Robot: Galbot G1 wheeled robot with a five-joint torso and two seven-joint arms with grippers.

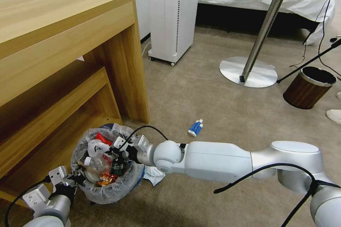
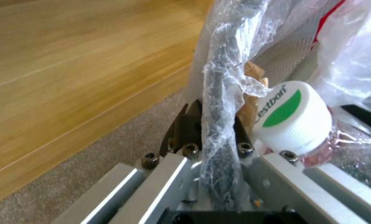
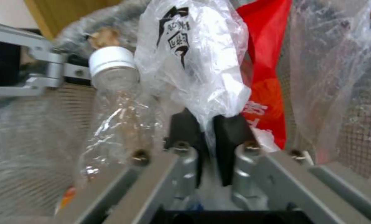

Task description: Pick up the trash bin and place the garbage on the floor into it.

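The trash bin [image 1: 106, 189], blue and lined with a crinkly whitish bag, stands on the tan floor [image 1: 213, 106] beside the wooden desk. My left gripper [image 1: 76, 177] [image 2: 216, 124] is shut on the bin's bag-covered rim. My right gripper [image 1: 118, 150] [image 3: 210, 130] reaches into the bin's mouth, its jaws just opening around a fold of white plastic bag [image 3: 193, 56] with black lettering; whether that is liner or loose litter I cannot tell. Inside lie garbage pieces: a red wrapper [image 3: 268, 62] and a white-capped bottle [image 2: 293, 115] [image 3: 113, 77]. A blue-white packet [image 1: 195, 127] and crumpled white paper [image 1: 154, 176] lie on the carpet.
The wooden desk [image 1: 71, 42] with its lower shelf stands close on the left. A white tower appliance [image 1: 174, 14] is behind. To the right are a round table's metal base [image 1: 248, 72] and a brown wood-grain bin [image 1: 308, 88]. Open carpet lies ahead.
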